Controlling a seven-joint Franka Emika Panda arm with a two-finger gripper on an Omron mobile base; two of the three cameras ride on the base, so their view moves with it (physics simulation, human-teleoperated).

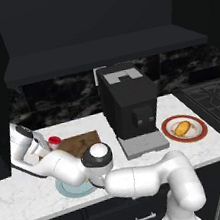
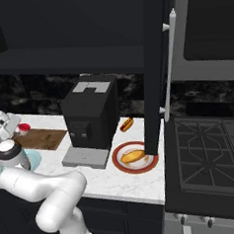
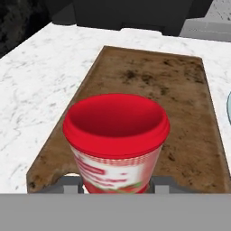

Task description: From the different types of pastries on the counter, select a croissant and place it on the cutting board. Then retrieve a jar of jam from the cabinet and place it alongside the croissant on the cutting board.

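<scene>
Item: red-lidded pale jam jar
Grip: our gripper fingers clamped on it
Site: brown wooden cutting board, 12 o'clock
Care: we lower level, then release

I see the counter, white marble with grey veining, running left to right; on it the cutting board lies flat at about nine o'clock from the coffee machine; a light-blue plate sits at six o'clock of the board; a red-rimmed plate rests at three o'clock of the machine; a hot dog lies just beyond that plate.
</scene>
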